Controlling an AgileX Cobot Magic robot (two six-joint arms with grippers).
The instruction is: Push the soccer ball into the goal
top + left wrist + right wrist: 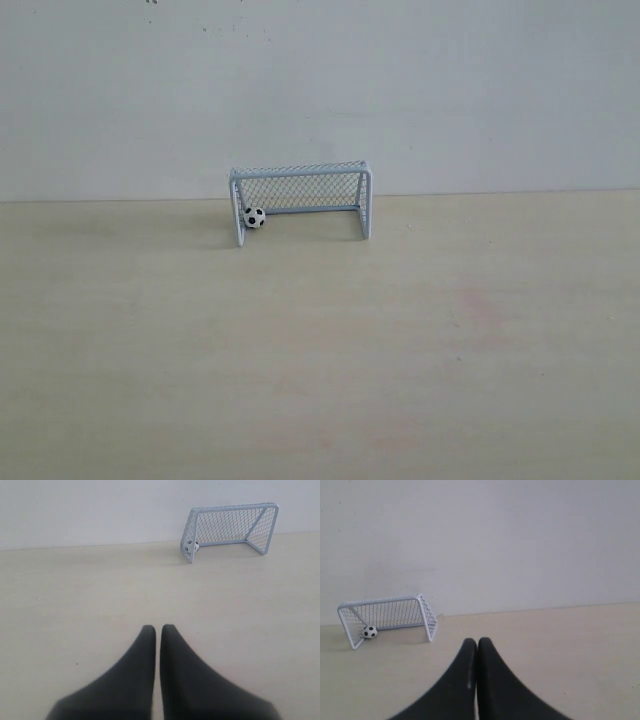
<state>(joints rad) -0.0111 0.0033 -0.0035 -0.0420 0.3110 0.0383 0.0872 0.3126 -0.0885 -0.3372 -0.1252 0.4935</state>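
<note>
The goal stands at the back of the pale wooden table, against the white wall. The soccer ball rests inside the goal mouth, close to its left post. In the left wrist view the goal is far ahead and the soccer ball peeks from behind the near post. My left gripper is shut and holds nothing. The right wrist view shows the goal with the soccer ball inside it, far from my right gripper, which is shut and empty. Neither gripper appears in the exterior view.
The table is a wide pale wooden surface reaching from the wall to the front edge of the exterior view. A faint pinkish stain marks it right of the middle. The white wall closes the far side behind the goal.
</note>
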